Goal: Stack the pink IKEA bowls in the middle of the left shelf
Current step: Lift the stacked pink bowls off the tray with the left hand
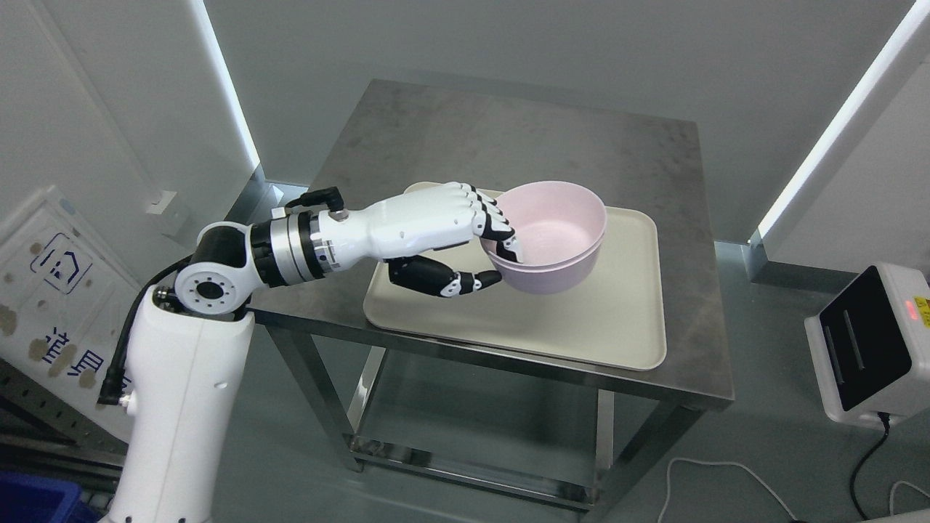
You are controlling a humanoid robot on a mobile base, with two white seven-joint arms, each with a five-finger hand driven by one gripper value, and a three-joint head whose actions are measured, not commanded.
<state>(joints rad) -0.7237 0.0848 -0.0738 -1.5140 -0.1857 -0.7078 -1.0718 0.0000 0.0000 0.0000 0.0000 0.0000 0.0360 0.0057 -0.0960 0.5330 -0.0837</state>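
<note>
Bowls (554, 236), pink, two nested, are over the cream tray (625, 319) on the steel table (508, 138). Only a thin band of the upper bowl's outer wall shows above the lower one's rim line; the lower bowl's outer wall is in view. Whether the base touches the tray or hangs above it cannot be told from this angle.

Left hand (450, 236) grips the stack at its left rim: fingers (501, 231) hook over the edge into the bowl, thumb (465, 282) presses from below against the outer wall. Fingertips inside the bowl partly visible, black pads against the pink. Palm side hidden by the white back of the hand.

Left arm enters from lower left, elbow joint and black cable showing; its lower part is cut off by the bottom edge. Right arm out of view.

Tray's left part partly covered by the hand and thumb. Floor seen through the table's open lower frame, dim. White device (868, 341) with a dark panel and a small red light at right, cut by the frame edge, cable trailing on the floor. At far left a white sign (51, 276) with blue marks, partly hidden by the arm, print unreadable. Blue corner (36, 505) at bottom left, too cropped to identify.
</note>
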